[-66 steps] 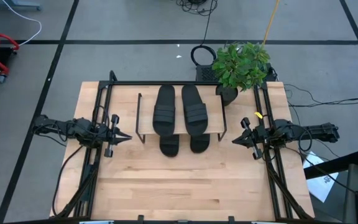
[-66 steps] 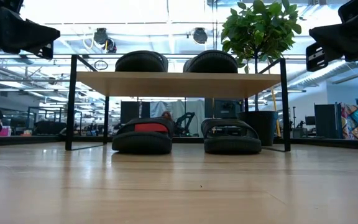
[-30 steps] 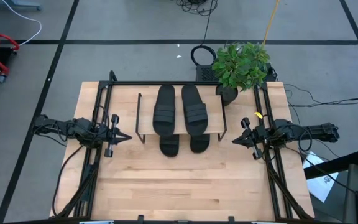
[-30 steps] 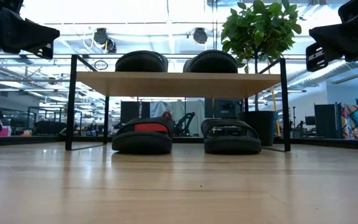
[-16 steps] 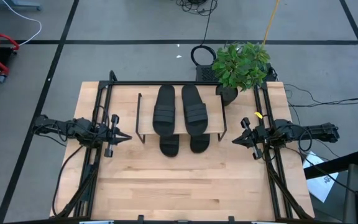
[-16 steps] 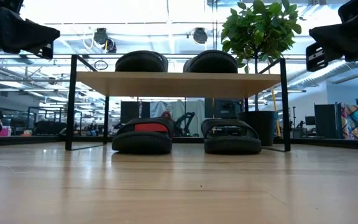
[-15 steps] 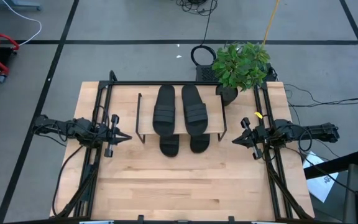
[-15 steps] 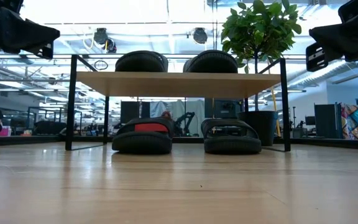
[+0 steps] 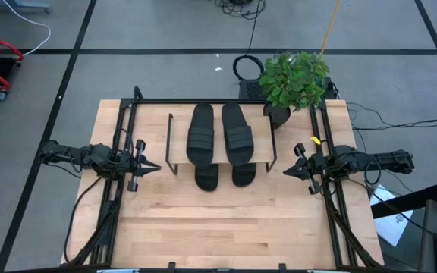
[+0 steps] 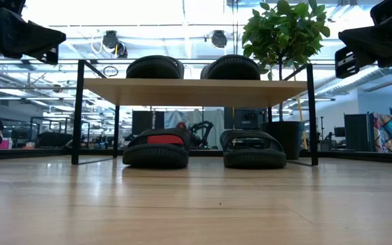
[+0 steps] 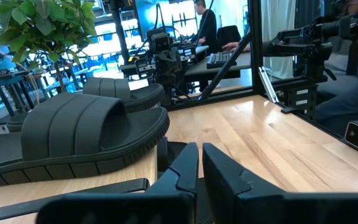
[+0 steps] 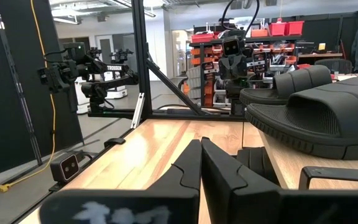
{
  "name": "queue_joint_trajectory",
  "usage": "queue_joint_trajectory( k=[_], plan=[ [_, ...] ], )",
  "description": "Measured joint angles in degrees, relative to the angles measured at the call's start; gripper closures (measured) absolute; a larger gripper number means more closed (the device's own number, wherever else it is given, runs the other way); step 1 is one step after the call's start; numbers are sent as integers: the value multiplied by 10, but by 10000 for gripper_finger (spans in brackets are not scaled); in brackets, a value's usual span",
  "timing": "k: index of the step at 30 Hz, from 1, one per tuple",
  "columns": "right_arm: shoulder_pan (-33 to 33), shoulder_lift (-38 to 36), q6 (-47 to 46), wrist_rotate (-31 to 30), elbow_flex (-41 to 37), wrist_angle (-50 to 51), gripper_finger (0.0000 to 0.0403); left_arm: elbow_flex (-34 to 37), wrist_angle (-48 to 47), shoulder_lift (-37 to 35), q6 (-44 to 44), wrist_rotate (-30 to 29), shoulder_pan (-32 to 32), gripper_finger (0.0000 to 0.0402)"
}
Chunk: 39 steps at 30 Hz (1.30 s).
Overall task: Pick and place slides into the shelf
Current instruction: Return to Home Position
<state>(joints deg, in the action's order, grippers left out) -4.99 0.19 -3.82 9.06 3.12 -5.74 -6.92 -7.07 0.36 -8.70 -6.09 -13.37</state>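
Observation:
Two black slides (image 9: 201, 133) (image 9: 236, 132) lie side by side, soles down, on the shelf's plank top (image 9: 179, 141). Two more slides (image 10: 157, 149) (image 10: 254, 150) stand on the table under the plank, their near ends sticking out (image 9: 206, 177) (image 9: 243, 175). My left gripper (image 9: 156, 168) hovers shut, left of the shelf and above the table. My right gripper (image 9: 286, 171) hovers shut, right of the shelf. In the wrist views, the upper slides (image 11: 79, 134) (image 12: 316, 115) lie ahead of the shut fingers.
A potted plant (image 9: 293, 79) stands at the table's far right corner, beside the shelf. Black frame rails (image 9: 120, 144) (image 9: 326, 197) run along both table sides. The near half of the wooden table (image 9: 218, 227) lies in front of the shelf.

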Motion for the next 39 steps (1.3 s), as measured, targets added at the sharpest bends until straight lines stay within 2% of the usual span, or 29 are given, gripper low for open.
queue_joint_trajectory(
  k=[5,16,29,39],
  plan=[
    [0,0,0,0,0,0,403,0,0,0,0,0,0,375],
    [0,0,0,0,0,0,403,0,0,0,0,0,0,400],
    [0,0,0,0,0,0,403,0,0,0,0,0,0,374],
    [0,0,0,0,0,0,403,0,0,0,0,0,0,398]
  ],
)
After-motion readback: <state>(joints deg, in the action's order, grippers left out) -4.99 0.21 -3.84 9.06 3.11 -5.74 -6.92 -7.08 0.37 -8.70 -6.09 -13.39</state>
